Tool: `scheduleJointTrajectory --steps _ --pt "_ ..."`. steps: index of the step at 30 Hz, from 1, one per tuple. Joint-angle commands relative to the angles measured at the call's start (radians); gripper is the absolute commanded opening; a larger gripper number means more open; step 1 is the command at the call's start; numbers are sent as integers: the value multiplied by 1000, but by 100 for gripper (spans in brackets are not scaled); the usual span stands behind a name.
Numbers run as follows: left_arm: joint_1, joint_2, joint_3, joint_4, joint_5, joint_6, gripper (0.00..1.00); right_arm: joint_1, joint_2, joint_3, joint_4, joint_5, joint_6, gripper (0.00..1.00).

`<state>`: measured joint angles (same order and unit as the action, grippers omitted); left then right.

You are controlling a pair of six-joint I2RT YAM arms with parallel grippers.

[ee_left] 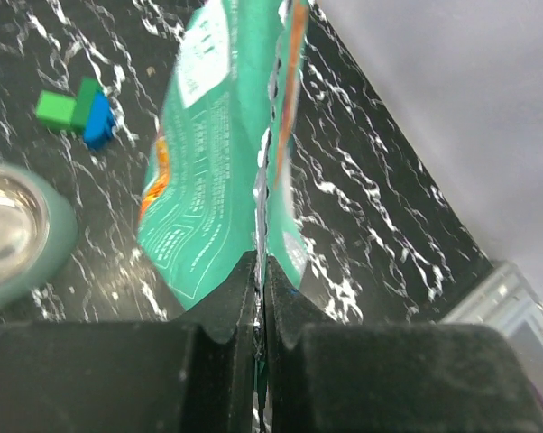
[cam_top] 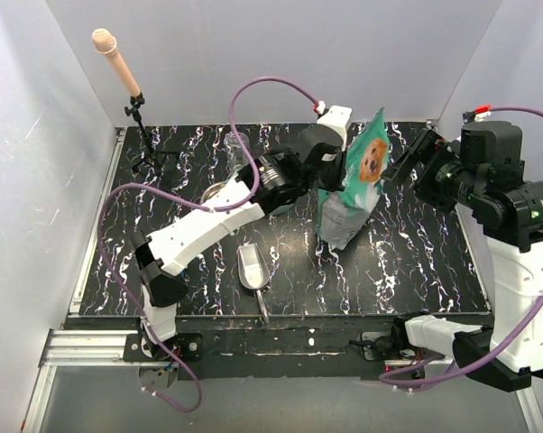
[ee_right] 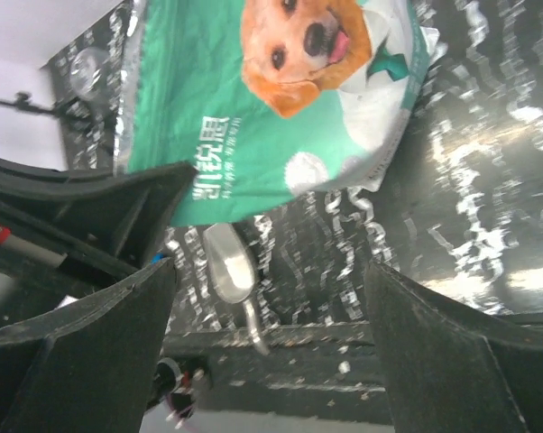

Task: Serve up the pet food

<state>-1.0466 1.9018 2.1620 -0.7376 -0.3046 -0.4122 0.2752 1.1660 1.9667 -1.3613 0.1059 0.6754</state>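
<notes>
bag: glossy teal-and-white pouch with a golden dog print, crinkled, standing upright on the surface.
left gripper: black jaws pressed together, pinching the bag's thin crimped edge.
right gripper: chunky jaws spread wide, facing the dog print.
surface: black with white marble veins.
scoop: shiny metal, lying flat, well apart from the bag.
pet food: pellets out of sight, cannot tell where.

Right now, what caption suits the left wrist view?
Left gripper pinching the edge of the teal bag, beside a metal bowl and blocks.

The teal bag bears white Chinese characters below its dog picture, clear enough to read.
</notes>
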Motion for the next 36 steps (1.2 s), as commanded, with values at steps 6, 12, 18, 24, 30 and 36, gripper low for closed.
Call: scheduleJointTrajectory --steps 6,12,18,24,30,36 --pt "-26 -231 -112 64 234 -284 0 -10 52 -94 149 -333 98 80" --pt "-29 -273 -165 78 263 -292 0 -10 43 -152 188 -344 98 71" --pt "-26 -274 -120 41 213 -249 42 -10 34 -149 208 -302 113 69" --pt "3 -216 -21 18 190 -246 69 -11 21 -158 176 -152 187 68" --pt "65 -184 39 3 171 -270 52 -13 20 -150 206 -132 199 66" --pt "134 -147 52 -14 229 -293 47 -13 35 -149 240 -182 165 62"
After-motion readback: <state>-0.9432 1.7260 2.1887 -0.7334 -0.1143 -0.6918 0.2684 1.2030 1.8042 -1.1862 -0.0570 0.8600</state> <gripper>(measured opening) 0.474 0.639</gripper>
